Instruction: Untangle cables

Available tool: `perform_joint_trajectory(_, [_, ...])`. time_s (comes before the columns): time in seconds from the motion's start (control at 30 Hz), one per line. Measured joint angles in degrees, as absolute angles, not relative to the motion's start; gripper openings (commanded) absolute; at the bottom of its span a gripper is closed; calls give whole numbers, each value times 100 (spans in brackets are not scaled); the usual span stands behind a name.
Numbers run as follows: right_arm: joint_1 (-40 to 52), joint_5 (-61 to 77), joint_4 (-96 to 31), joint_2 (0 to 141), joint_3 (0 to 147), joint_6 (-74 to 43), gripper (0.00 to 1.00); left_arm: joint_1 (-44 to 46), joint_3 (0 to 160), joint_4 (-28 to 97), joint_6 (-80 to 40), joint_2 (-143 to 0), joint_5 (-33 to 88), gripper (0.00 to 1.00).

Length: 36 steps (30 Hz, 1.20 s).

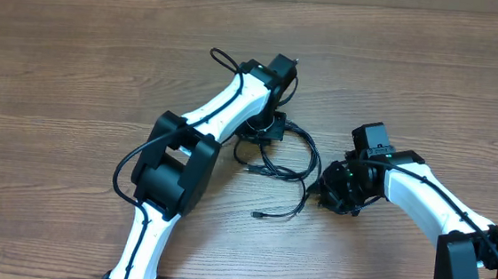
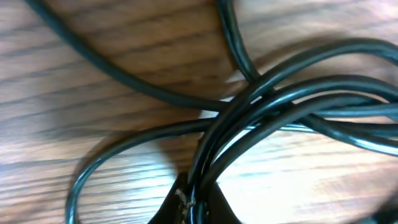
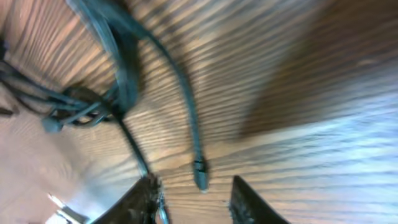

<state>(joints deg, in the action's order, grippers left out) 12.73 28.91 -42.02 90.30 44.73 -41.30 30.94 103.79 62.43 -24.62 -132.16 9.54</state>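
While the left end effector [image 2: 194, 204] pinches thin black cables [image 2: 292, 93], the right end effector [image 3: 198, 202] stands parted. Just ahead of its fingers [image 3: 249, 202] — one small plug [image 3: 200, 180].

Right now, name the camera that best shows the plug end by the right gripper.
Right wrist: the plug end lies close up just ahead of the right gripper, though blurred. Overhead shows only a tiny tip. Left wrist shows bundled cables, no plug.
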Motion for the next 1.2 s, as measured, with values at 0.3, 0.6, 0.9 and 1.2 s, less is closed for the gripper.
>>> perform_joint_trajectory(0.3, [1653,3111,-3441,9030,4466,-3883,50,2364,10683,7067,93,-13491,3632,4])
perform_joint_trajectory(0.6, [1498,3717,-2842,9030,4466,-3420,47,2062,10956,8311,2342,-13467,4440,4])
perform_joint_trajectory(0.9, [1468,4073,-2502,9030,4466,-3326,18,2064,10958,8189,3057,-13467,4484,4])
perform_joint_trajectory(1.2, [1466,4158,-2480,9030,4464,-3301,4,2139,10960,7791,2753,-13467,4495,36])
